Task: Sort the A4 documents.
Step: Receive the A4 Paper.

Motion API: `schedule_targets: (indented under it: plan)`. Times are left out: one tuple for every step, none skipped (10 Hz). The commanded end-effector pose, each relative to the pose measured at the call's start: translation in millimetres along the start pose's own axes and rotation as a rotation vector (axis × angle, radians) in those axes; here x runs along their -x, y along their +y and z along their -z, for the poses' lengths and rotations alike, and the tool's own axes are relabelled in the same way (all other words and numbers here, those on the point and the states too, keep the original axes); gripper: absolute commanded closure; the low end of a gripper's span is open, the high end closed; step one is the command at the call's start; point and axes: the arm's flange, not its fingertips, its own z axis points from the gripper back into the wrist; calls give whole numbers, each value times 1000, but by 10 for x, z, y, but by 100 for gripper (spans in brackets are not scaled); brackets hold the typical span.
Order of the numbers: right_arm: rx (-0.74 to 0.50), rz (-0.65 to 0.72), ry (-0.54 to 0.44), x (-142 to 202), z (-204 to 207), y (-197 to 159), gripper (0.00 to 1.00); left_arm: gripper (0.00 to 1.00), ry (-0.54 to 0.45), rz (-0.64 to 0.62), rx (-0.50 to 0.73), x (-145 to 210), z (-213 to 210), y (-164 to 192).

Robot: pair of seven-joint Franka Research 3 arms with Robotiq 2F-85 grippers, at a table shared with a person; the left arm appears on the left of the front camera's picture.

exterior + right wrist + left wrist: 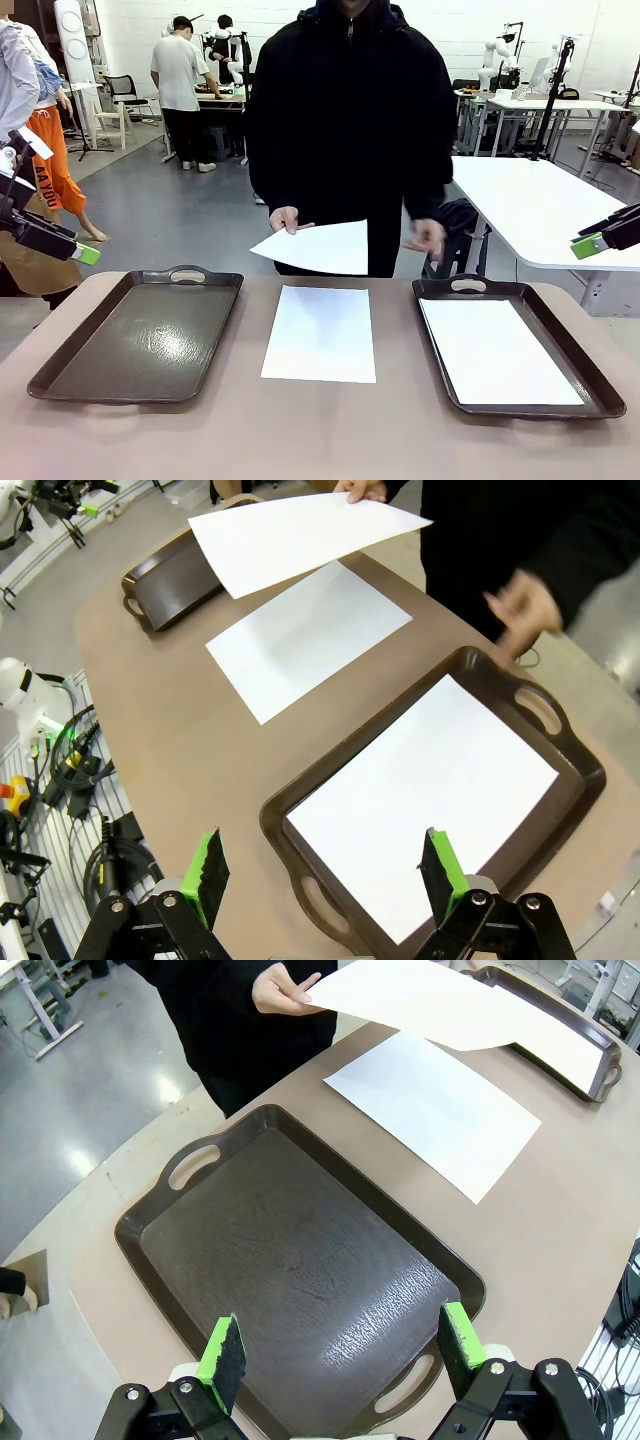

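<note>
Left gripper (342,1342): your jaws stand wide open, gripping nothing, above the left tray (300,1270).
Right gripper (326,868): wide open too, holding nothing, over the right tray (588,772), where 1 flat sheet (430,800) lies.
Table (320,430): the middle sheet (320,333) lies between the 2 trays.
Person: a hand (284,218) holds the raised sheet (318,247) above it.

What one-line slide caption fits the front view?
Person holds one A4 sheet; another lies on the table between the empty left tray and the right tray holding a third.
</note>
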Motion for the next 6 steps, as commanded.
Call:
schedule_targets:
  plan:
    - [1,-3,1,-8,0,2,0,0,-6,16,14,26,11,34]
    - [1,-3,1,-8,0,2,0,0,-6,16,14,26,11,34]
    - [1,-3,1,-8,0,2,0,0,-6,16,14,26,11,34]
    - [1,-3,1,-8,0,2,0,0,-6,16,14,26,11,34]
    - [1,-3,1,-8,0,2,0,0,-6,16,14,26,11,34]
    - [1,-3,1,-8,0,2,0,0,-6,16,14,26,11,34]
